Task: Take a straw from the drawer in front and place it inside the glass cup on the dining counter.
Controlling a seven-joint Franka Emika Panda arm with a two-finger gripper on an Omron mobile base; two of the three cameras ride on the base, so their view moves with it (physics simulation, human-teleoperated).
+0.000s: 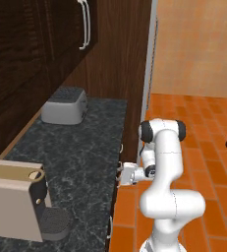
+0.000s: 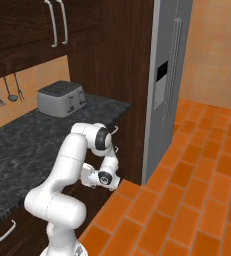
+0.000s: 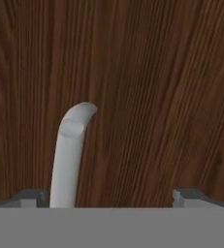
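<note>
While spread wide, fingers (image 3: 111, 196) face drawer (image 3: 147, 87), silvery handle (image 3: 70, 155) between them, no writing legible

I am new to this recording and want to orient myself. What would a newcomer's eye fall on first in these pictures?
First, the white arm, bent low in front of the black speckled counter, its hand pushed against the dark wood front below the counter edge. In the hand view a silvery handle stands close on the wood front, between the open fingertips. On the counter sit a grey toaster at the back and a beige coffee machine nearest the camera.

Kitchen: toaster (image 1: 65, 105), fridge (image 2: 166, 85), granite counter (image 1: 80, 152)
</note>
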